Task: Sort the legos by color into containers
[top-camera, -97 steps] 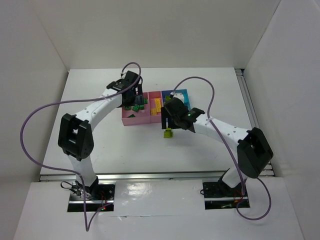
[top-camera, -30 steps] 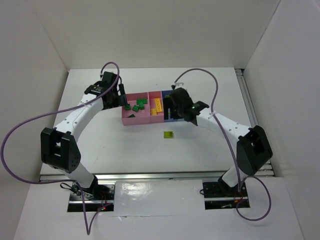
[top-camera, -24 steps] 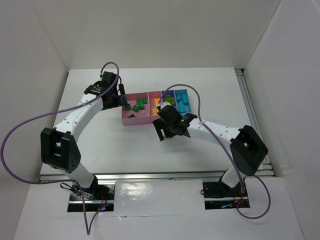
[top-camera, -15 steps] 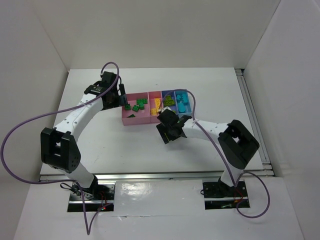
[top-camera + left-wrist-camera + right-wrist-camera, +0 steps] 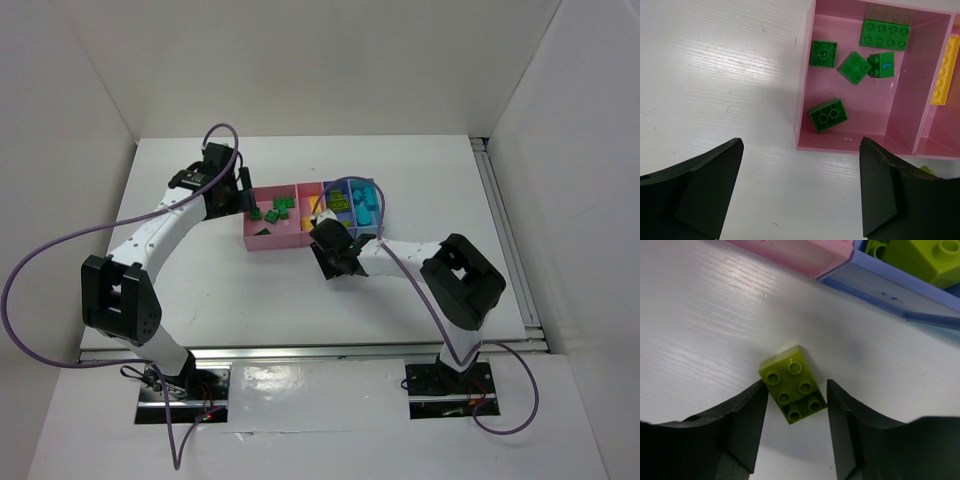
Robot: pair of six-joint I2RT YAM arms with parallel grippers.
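Observation:
A lime green lego [image 5: 792, 387] lies skewed on the white table, just in front of the containers [image 5: 262, 240]. My right gripper [image 5: 796, 395] is down over it, and each finger touches a corner of the brick; in the top view the gripper [image 5: 335, 262] hides it. My left gripper [image 5: 800, 145] hangs open and empty over the table at the left end of the tray [image 5: 243, 195]. Several dark green legos [image 5: 828, 115] lie in the left pink compartment [image 5: 902, 90]. Yellow legos [image 5: 945, 75] are in the pink one beside it, lime legos [image 5: 920, 257] in the purple-blue one [image 5: 875, 287], and cyan legos [image 5: 365, 205] in the light blue one.
White walls [image 5: 70, 150] close in the table at the left, back and right. A metal rail [image 5: 500, 210] runs along the right edge. Purple cables [image 5: 60, 240] loop off both arms.
The right arm moved down to the lime green lego on the table, and its jaws narrowed onto it. The left arm moved left and stayed open.

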